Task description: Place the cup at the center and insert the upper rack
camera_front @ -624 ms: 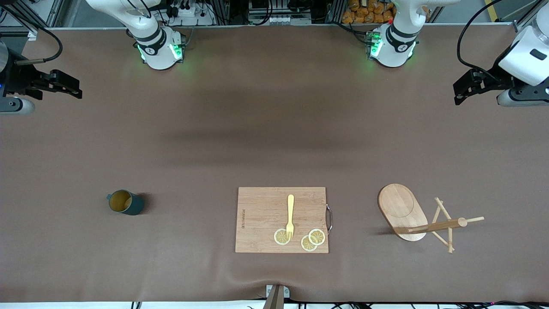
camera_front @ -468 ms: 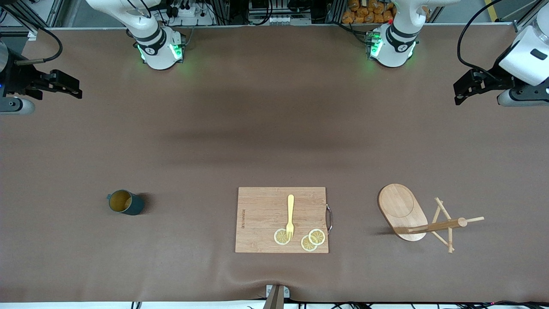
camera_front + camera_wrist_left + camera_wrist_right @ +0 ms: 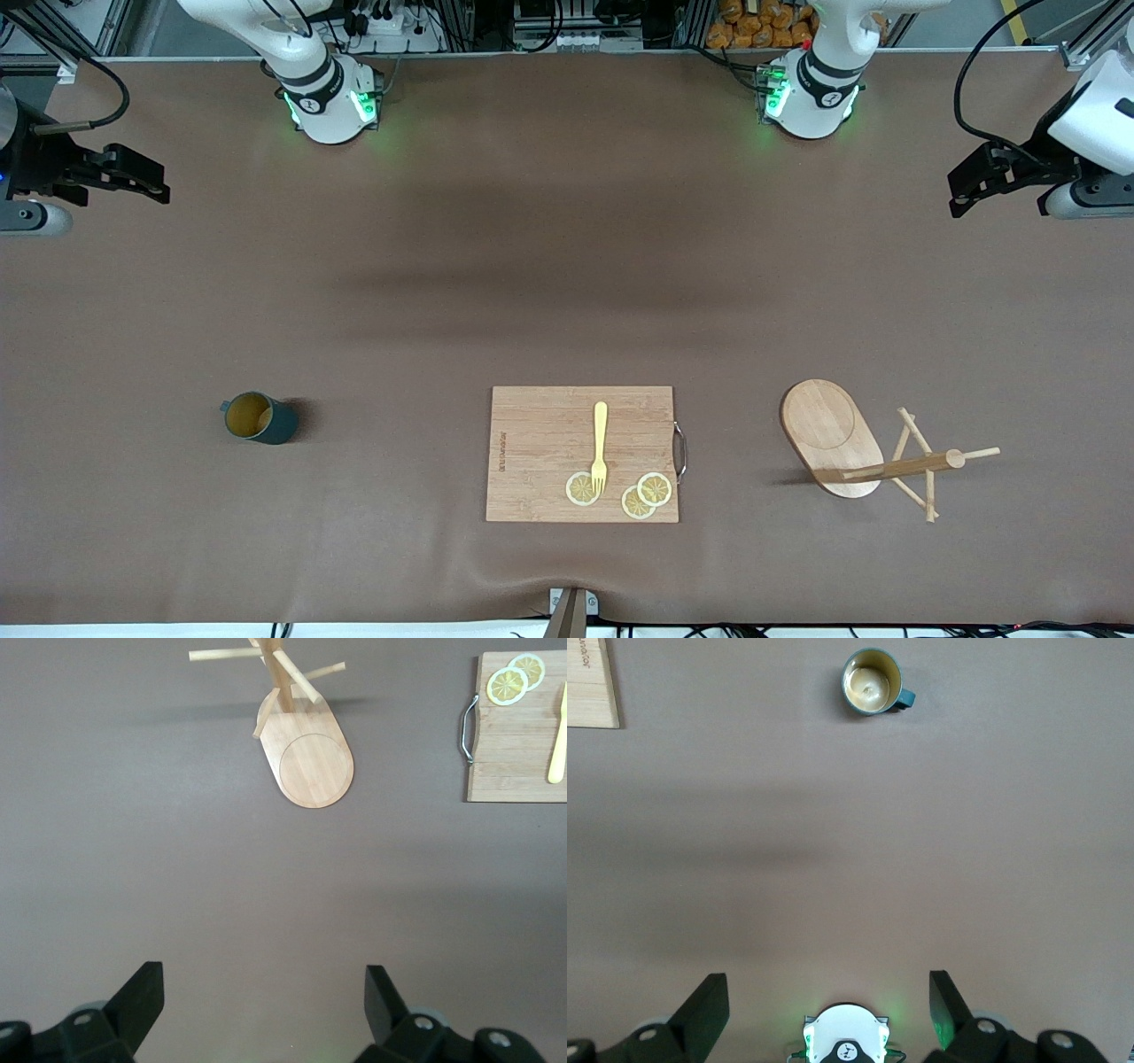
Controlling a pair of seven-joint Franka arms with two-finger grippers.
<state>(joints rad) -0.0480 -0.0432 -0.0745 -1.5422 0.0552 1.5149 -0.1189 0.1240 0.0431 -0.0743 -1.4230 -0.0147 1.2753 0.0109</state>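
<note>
End effectors (image 3: pixel 959 190) (image 3: pixel 155 182) high, spread, empty.

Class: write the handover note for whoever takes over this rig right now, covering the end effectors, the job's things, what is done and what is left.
Left end effector: open, empty, in the air at the left arm's end of the table.
Right end effector: open, empty, in the air at the right arm's end.
Cup: upright, toward the right arm's end.
Upper rack: upright, toward the left arm's end.
Cutting board between them, with fork and lemon slices.
Done: nothing.
Left: cup to center, insert rack.
</note>
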